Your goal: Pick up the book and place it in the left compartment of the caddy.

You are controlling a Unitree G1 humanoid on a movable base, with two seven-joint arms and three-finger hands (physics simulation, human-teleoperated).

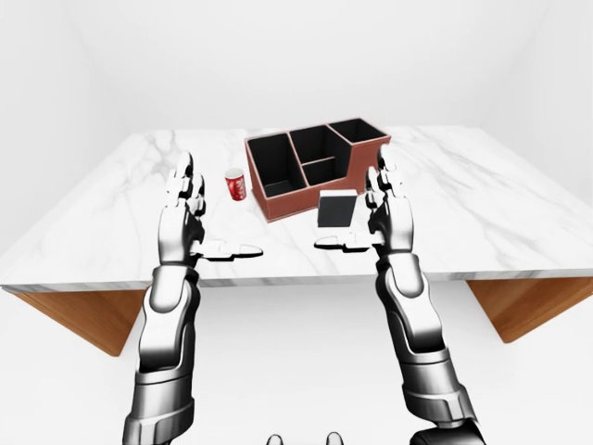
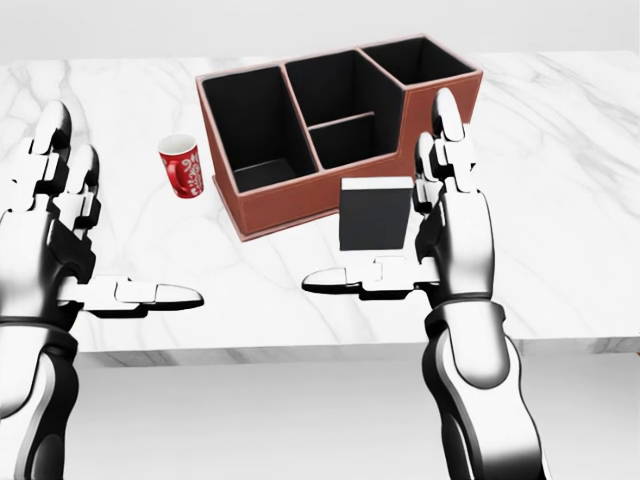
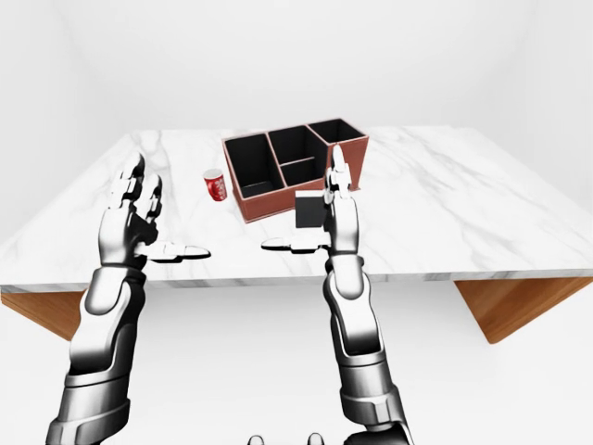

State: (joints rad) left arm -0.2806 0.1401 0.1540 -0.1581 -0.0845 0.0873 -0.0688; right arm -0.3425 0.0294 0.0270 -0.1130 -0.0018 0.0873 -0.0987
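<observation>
On the white marble tabletop [image 2: 560,150], near its middle, the small black book with a pale top edge [image 2: 375,213] stands upright just near-side of the reddish-brown leather caddy with black-lined compartments [image 2: 440,110], close to the caddy's low near wall but, as far as the head view shows, not clearly touching it. Its broad dark cover faces the robot and its long axis runs roughly vertical. The right hand [image 2: 440,225] is plainly the nearer one: it sits just right of the book, palm turned leftward toward it, two fingers [image 2: 447,125] pointing up and away along the book's right edge while the thumb juts out to the left beneath the book's lower edge. Those digits are spread and grasp nothing; whether any of them touches the book cannot be told. The left hand [image 2: 60,235] is well apart to the left, beyond the red mug with white pattern [image 2: 182,166], likewise splayed and empty, thumb pointing right. Since the book lies to the left of the right palm, the coming move likely calls for sliding that hand leftward and closing across the book's thickness. The target left compartment [image 2: 255,125] lies far-left of the book, tall-walled and empty, so the book would need lifting clear of the rim before being carried over it.
</observation>
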